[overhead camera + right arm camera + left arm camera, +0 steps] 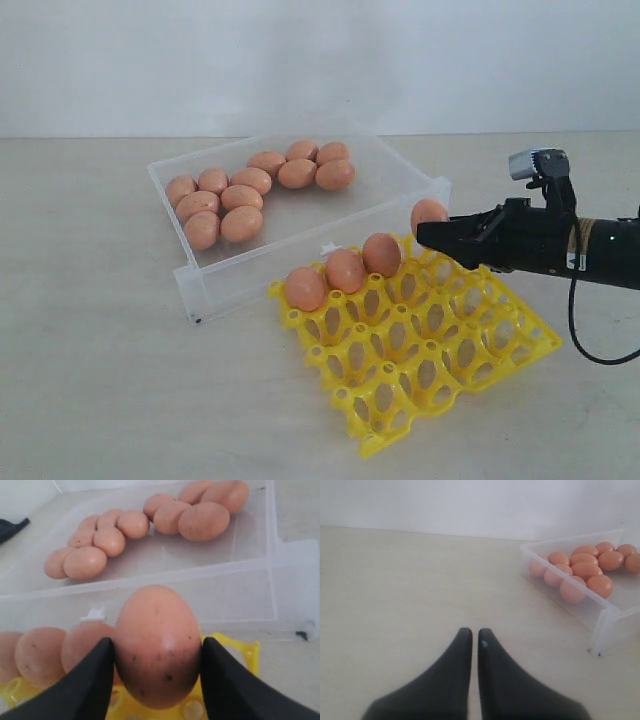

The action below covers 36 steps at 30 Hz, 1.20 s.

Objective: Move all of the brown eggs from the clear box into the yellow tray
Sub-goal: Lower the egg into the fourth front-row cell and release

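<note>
Speckled brown egg (157,645) is clamped in R gripper (432,232) over rear edge of yellow tray (447,352), next to 3 eggs (345,270) seated in its back row. Other eggs (240,196) are kept in clear box (260,262). L gripper (472,632), nearly shut & empty, is seen above tabletop (395,605).

The left gripper (474,633) is hanging well above the bare beige table (395,590). Its two dark fingers (460,652) are sitting almost together, with only a thin slit showing between them and nothing in it. Well apart from the gripper, the clear box (601,625) is resting on the table with one corner pointing toward the camera. A cluster of brown eggs (585,570) is lying inside it, crowding against one another and against its near wall. A white wall (470,502) is filling the background.
</note>
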Available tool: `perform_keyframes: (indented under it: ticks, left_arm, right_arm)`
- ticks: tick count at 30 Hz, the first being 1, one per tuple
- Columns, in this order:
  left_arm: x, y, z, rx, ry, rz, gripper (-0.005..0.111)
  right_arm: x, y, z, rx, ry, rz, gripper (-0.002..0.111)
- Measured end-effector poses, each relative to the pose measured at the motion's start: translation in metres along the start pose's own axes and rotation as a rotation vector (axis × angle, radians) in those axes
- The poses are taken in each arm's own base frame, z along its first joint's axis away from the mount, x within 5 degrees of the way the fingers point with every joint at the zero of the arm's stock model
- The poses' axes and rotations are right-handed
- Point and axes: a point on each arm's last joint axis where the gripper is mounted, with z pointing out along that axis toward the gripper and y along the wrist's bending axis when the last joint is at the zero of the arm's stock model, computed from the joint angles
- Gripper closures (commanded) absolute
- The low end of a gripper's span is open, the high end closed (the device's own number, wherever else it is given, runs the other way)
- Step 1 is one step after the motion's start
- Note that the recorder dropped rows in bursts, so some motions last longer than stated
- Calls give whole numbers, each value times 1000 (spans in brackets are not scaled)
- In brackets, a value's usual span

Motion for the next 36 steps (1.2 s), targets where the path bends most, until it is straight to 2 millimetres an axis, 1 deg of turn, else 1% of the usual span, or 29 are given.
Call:
perform_keyframes:
  ticks: [5,9,11,15,16,19,21,23,36]
  left_arm:
    - [0,0,0,0,0,0,103]
    - [0,0,0,0,0,0,103]
    - [0,0,0,0,0,0,103]
    - [0,0,0,0,0,0,103]
    - [0,0,0,0,0,0,103]
    - [0,0,0,0,0,0,103]
    - [0,0,0,0,0,0,103]
    - [0,0,0,0,0,0,103]
    - [0,0,0,0,0,0,103]
  right_arm:
    - [1,0,0,7,7,-58,109]
    - [1,5,7,14,10,-95,108]
    - [3,8,12,18,36,-126,104]
    - [6,13,18,29,59,-161,87]
    - [6,13,18,38,60,-159,80]
    - [5,13,19,50,57,-156,66]
    - [5,12,20,62,55,-148,61]
    - [5,11,20,81,59,-140,59]
    - [4,9,19,104,52,-131,59]
